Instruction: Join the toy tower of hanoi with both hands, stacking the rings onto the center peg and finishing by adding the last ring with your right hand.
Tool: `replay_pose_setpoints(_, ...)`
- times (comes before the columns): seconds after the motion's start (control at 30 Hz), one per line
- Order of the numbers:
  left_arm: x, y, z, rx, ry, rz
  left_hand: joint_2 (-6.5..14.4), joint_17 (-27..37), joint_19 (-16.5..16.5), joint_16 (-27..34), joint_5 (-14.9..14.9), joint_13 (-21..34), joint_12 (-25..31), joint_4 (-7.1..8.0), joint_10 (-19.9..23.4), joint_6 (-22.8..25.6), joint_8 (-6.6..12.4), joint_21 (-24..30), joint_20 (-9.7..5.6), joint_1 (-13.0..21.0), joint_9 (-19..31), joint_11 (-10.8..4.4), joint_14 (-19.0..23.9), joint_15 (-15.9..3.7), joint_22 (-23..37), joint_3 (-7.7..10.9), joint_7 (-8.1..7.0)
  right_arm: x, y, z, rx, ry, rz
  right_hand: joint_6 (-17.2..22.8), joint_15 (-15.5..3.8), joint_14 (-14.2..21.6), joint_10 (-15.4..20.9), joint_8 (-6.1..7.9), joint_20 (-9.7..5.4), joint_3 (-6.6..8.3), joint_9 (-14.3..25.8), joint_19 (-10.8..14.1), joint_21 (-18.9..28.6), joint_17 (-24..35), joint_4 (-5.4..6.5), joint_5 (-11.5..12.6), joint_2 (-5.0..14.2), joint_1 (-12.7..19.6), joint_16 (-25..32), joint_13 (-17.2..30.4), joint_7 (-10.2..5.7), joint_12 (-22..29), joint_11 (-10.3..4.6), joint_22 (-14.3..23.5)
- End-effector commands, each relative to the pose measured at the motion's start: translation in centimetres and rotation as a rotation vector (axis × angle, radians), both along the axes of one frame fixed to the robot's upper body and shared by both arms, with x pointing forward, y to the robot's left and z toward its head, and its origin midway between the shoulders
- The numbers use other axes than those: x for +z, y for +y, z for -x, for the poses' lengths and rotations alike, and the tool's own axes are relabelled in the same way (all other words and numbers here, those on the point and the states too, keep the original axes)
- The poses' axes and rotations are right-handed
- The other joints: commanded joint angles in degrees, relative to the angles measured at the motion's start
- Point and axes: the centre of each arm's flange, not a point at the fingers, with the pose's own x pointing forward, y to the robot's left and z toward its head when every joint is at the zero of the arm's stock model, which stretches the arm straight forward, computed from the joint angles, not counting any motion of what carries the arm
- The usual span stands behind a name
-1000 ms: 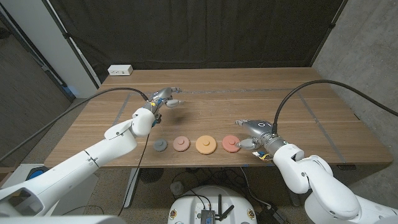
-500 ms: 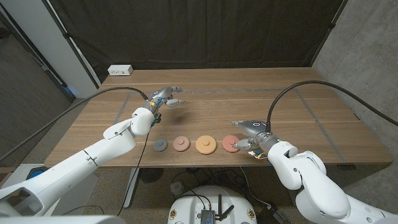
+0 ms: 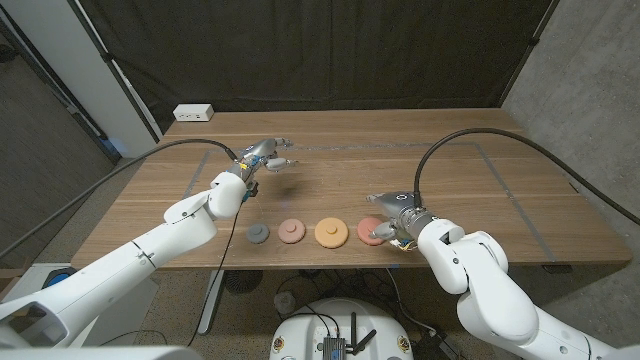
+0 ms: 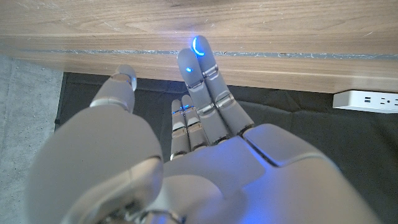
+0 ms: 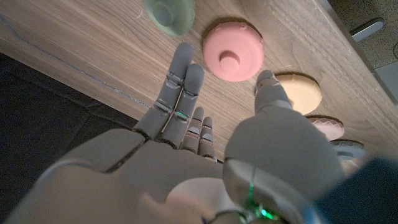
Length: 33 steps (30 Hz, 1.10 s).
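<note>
Black curtain hangs behind the wooden table (image 3: 330, 150), and a white power strip (image 3: 194, 113) sits at its far left corner. From the head view, four round pieces lie in a row near the table's front edge: a small grey piece (image 3: 258, 234), a dusty pink piece (image 3: 291, 231), a larger orange piece (image 3: 331, 233) and a red-pink piece (image 3: 370, 230), each apart from the next. The left hand (image 3: 266, 157) hangs over the middle left of the table, well behind the row, fingers loosely apart and holding nothing. The right hand (image 3: 394, 214) is at the right end of the row, just beside the red-pink piece, fingers apart with nothing in them; whether it touches the piece cannot be told. Broad bare wood lies behind the row and to the right. The left wrist view shows the left hand (image 4: 186, 143) with straight fingers side by side, pointing to the right over the table top, with the power strip (image 4: 367, 99) near. The right wrist view shows the right hand (image 5: 205, 155) spread above the wood, and adds a fifth piece, pale green (image 5: 169, 14), next to the red-pink piece (image 5: 233, 51), with the orange piece (image 5: 301, 92) and two more partly hidden past the thumb.
</note>
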Motion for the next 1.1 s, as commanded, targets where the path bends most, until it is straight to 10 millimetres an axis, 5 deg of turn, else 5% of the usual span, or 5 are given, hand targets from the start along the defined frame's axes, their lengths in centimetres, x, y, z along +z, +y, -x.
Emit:
replay_pose_setpoints(0.03,-0.1,0.3,-0.1,-0.009,-0.002,0.005,0.2,0.1,-0.2,0.3,0.3,0.3,-0.1,0.13,0.4,0.7,0.43,0.5,-3.34,0.4,0.2,0.04,0.5,-5.58,0.1,-0.19,-0.03,0.6,1.2,-0.7,-0.04,0.048,0.037,-0.6,-8.61,0.4,-0.7,-0.02,-6.28,-0.14,0.1,0.6,0.4,0.2,-0.09,-0.1,-0.07,-0.3,0.5,0.0,0.17,-0.1,0.09,-0.1)
replay_pose_setpoints(1.1,0.1,1.2,-0.4,-0.009,-0.007,0.021,0.5,-0.5,-0.4,1.2,0.4,0.7,-0.4,0.08,0.7,0.9,0.32,1.6,-3.52,0.5,0.2,0.06,0.4,-5.61,-0.5,-0.61,-0.07,-0.1,2.2,-2.8,-0.07,0.122,0.081,-2.1,-8.59,0.0,-2.2,0.02,-6.26,-0.57,-0.2,0.0,1.4,-0.5,0.01,-0.2,-0.27,-0.6,1.0,-0.5,1.06,-0.1,0.87,-1.4)
